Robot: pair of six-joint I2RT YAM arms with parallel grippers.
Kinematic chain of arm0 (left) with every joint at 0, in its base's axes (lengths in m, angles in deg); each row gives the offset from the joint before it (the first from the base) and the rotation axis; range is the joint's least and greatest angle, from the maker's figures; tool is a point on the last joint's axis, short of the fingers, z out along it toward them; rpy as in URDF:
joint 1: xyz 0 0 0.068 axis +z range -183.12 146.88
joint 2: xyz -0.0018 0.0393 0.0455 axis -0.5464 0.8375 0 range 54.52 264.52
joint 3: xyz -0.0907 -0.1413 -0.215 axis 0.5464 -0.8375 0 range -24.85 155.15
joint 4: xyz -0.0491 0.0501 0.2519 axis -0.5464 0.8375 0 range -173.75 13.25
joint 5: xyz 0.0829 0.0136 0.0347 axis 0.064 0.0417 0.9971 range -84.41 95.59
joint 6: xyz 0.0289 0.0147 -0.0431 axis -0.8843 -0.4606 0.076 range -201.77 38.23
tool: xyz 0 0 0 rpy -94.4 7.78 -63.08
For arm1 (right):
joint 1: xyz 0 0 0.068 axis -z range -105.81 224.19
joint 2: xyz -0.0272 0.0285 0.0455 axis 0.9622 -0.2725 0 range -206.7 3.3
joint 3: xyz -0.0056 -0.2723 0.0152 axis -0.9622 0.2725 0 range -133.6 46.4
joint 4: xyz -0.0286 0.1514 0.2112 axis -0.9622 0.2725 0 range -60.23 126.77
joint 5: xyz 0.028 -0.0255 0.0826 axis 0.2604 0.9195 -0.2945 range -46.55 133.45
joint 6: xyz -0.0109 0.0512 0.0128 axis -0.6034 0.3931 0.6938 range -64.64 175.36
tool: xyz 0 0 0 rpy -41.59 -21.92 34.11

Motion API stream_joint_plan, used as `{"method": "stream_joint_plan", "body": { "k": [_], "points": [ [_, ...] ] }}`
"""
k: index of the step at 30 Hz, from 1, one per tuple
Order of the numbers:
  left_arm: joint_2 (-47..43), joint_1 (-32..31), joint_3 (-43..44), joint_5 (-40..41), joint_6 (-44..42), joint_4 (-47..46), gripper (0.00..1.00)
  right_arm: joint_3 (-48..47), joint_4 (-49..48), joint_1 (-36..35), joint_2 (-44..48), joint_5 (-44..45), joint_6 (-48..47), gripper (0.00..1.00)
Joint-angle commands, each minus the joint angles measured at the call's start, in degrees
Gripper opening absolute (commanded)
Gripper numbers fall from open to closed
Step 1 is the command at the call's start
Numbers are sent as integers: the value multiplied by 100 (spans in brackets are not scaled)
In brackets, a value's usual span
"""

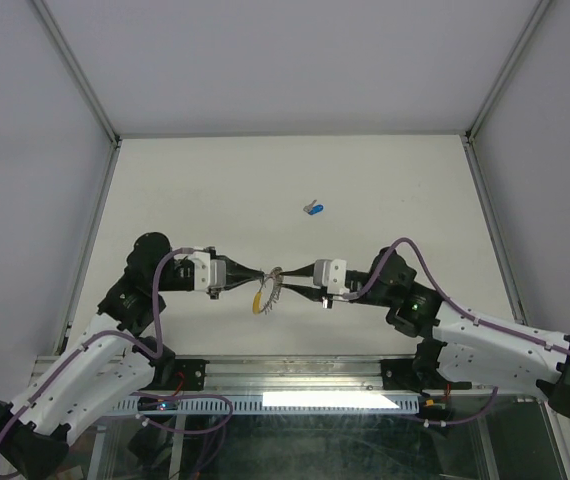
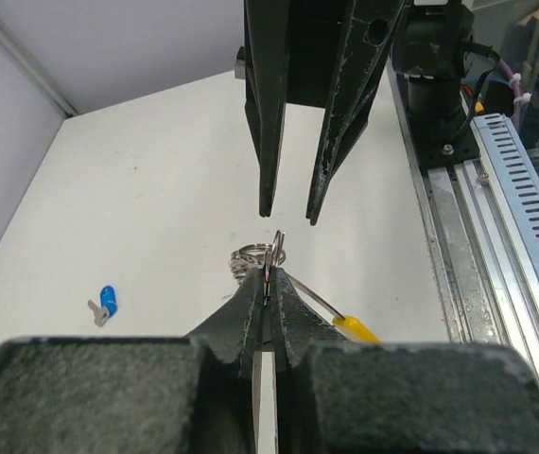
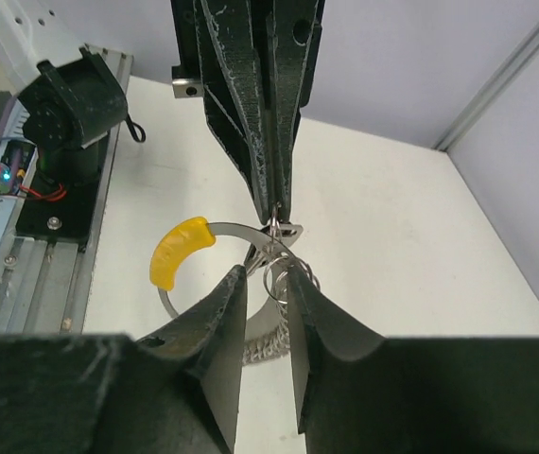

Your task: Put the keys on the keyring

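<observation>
The keyring, a thin silver band with a yellow segment and a mesh part, hangs well above the table between both grippers. My left gripper is shut on it at a cluster of small silver rings, where a small flat silver piece also hangs. My right gripper faces it tip to tip and is open, its fingers on either side of those small rings without pinching them. A blue-headed key lies alone on the table farther back, also in the left wrist view.
The white table is walled at the back and both sides. A metal rail with a slotted cable channel runs along the near edge beside the arm bases.
</observation>
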Motion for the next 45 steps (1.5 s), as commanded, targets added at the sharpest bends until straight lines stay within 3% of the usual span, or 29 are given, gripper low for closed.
{"method": "stream_joint_plan", "body": {
  "k": [1, 4, 17, 27, 45],
  "points": [
    [237, -28, 554, 245, -665, 713, 0, -715, 1222, -28, 2, 494, -48, 26],
    [422, -29, 751, 383, -935, 1120, 0, -1230, 1886, -24, -276, 584, 45, 27],
    [752, -69, 1061, 685, -1396, 1882, 0, -2288, 2778, -25, -1201, 511, 794, 33],
    [763, -100, 1083, 664, -1414, 1905, 0, -2417, 2735, -1, -1660, 269, 826, 34],
    [847, -195, 1192, 734, -1570, 2139, 0, -2571, 2706, 70, -1922, 93, 783, 24]
  ]
}}
